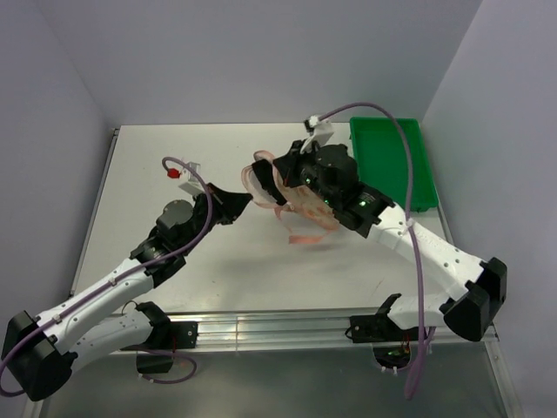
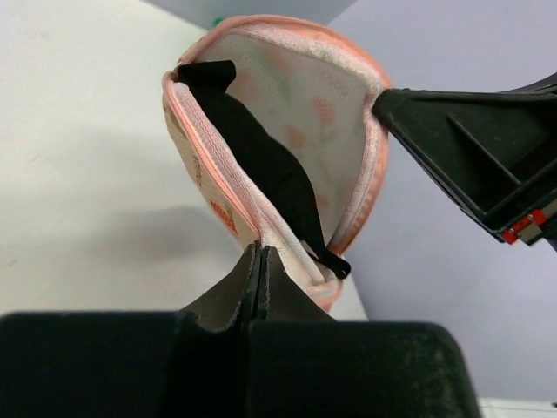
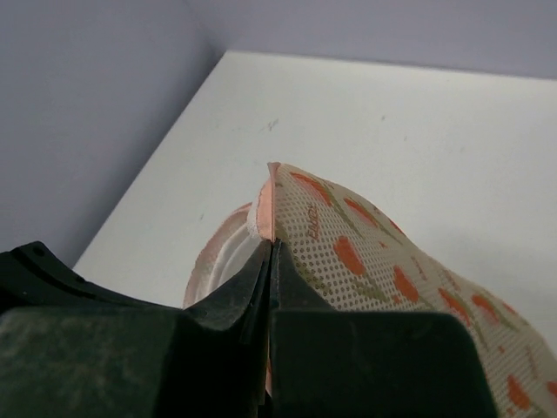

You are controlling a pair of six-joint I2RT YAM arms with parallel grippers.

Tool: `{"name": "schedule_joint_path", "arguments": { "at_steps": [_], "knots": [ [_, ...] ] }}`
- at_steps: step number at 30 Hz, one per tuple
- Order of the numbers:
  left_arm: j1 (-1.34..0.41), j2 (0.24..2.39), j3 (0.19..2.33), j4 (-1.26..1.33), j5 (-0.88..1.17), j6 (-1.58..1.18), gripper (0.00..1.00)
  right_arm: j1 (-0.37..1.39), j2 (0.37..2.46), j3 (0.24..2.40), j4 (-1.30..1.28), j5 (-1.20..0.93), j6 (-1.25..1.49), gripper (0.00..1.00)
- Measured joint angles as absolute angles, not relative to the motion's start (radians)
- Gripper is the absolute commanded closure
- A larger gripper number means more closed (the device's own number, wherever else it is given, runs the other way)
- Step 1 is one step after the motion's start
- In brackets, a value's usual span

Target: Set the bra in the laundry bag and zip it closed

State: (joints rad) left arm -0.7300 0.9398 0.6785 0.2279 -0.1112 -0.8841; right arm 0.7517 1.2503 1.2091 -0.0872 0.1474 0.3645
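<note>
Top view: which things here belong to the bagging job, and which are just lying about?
Job: peach-pink mesh laundry bag; soft black fabric bra in its open mouth; left gripper and right gripper, both shut on the bag's rim.
Lying about: green plastic tray, back right.

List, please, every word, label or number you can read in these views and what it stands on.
Orange lettering on the laundry bag, near its pink trim: too small and blurred to read.
No other text, label or number is legible in any view.

2 white arms (image 1: 97,300), black joints (image 1: 474,300), purple cables (image 1: 419,261)
</note>
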Motion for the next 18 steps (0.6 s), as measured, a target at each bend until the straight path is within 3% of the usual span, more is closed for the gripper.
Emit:
{"name": "schedule_joint_path", "arguments": {
  "at_steps": [8,12,15,16,17,18],
  "knots": [
    [-0.728,0.874,0.420,0.184,-0.153,-0.955,1.00,0.892,1.536,1.124,-0.082,0.118,0.374,1.00],
    [-0.728,0.821,0.361,0.118,-0.169,-0.979,1.00,0.926,1.568,1.071,-0.099,0.077,0.393,1.00],
    [-0.728,0.740,0.352,0.069,-0.201,-0.986,0.95,0.948,1.568,1.076,-0.071,0.052,0.416,0.79],
    [-0.728,0.717,0.352,0.055,-0.210,-0.986,0.87,0.956,1.569,1.076,-0.061,0.043,0.429,0.63],
    [-0.728,0.693,0.352,0.037,-0.220,-0.983,0.68,0.964,1.569,1.074,-0.054,0.036,0.446,0.51],
    [-0.728,0.675,0.352,0.017,-0.231,-0.979,0.60,0.971,1.569,1.072,-0.047,0.033,0.462,0.40]
  ]
}}
